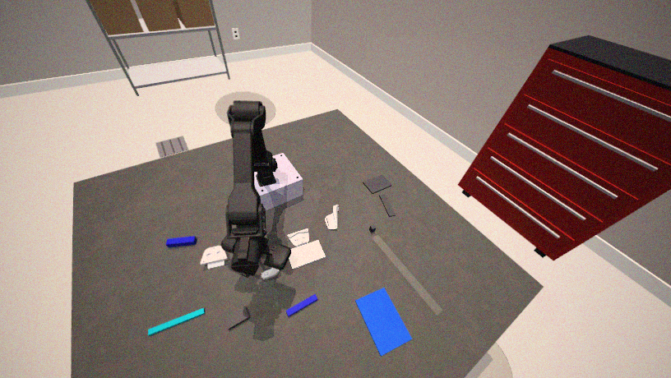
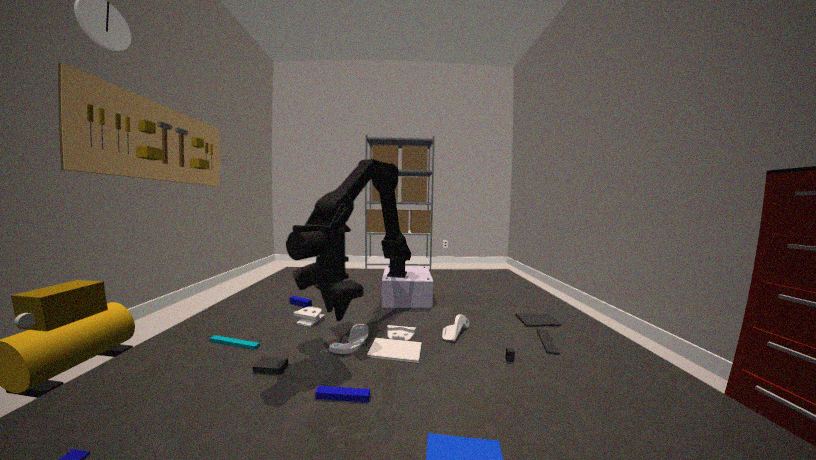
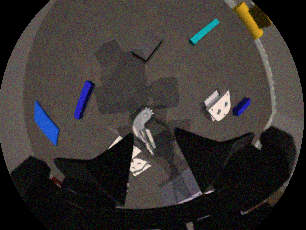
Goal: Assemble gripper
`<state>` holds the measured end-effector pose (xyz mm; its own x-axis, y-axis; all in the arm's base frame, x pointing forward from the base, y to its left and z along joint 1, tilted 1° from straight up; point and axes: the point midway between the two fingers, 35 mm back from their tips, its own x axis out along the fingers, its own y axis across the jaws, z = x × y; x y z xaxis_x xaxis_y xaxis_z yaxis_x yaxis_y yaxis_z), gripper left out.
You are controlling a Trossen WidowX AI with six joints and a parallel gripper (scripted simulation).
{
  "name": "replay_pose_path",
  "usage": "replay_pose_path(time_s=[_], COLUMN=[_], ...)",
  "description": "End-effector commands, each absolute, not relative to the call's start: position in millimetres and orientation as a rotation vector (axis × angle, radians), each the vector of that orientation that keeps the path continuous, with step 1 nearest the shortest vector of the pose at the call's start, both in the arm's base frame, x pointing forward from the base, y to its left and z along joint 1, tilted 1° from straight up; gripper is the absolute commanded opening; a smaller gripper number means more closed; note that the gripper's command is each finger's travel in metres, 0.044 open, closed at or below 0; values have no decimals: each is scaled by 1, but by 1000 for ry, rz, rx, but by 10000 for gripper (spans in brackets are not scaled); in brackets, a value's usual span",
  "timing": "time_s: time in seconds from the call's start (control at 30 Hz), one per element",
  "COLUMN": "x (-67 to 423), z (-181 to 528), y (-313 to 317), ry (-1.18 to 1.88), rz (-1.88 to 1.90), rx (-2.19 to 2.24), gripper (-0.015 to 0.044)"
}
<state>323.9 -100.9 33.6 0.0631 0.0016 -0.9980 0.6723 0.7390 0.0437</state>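
Observation:
My gripper (image 1: 261, 271) (image 2: 336, 308) (image 3: 153, 134) is open and points down, its fingertips apart with nothing held between them. One curved jaw (image 1: 270, 274) (image 2: 350, 341) (image 3: 142, 121) lies on the table just below the fingertips. The other white jaw (image 1: 332, 220) (image 2: 455, 329) lies farther right, toward the arm's base. A white part with two dark marks (image 1: 214, 256) (image 2: 309, 313) (image 3: 220, 106) sits left of the gripper. Another marked white part (image 1: 298, 237) (image 2: 401, 332) (image 3: 140, 166) lies beside a flat white rectangle (image 1: 307, 255) (image 2: 394, 350). I cannot tell which is gripper base or housing plate.
Dark blue bars (image 1: 181, 241) (image 1: 302, 306) (image 2: 342, 394) (image 3: 84, 100), a cyan bar (image 1: 176, 321) (image 2: 234, 342) (image 3: 204, 32) and a blue sheet (image 1: 383, 321) (image 3: 46, 123) lie around. A dark angled piece (image 2: 270, 365) lies in front. The arm's pale base block (image 1: 286, 191) (image 2: 407, 292) stands behind.

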Motion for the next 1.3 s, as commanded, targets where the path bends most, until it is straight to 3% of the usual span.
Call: replay_pose_path(time_s=[0.0,0.2,0.9,1.27], x=[323,323,323,323], z=[34,34,34,34], y=[-101,-101,-101,-101], ry=[1437,1437,1437,1436], rz=[-550,-550,-550,-553], rx=[589,589,589,593], gripper=[151,0,0,289])
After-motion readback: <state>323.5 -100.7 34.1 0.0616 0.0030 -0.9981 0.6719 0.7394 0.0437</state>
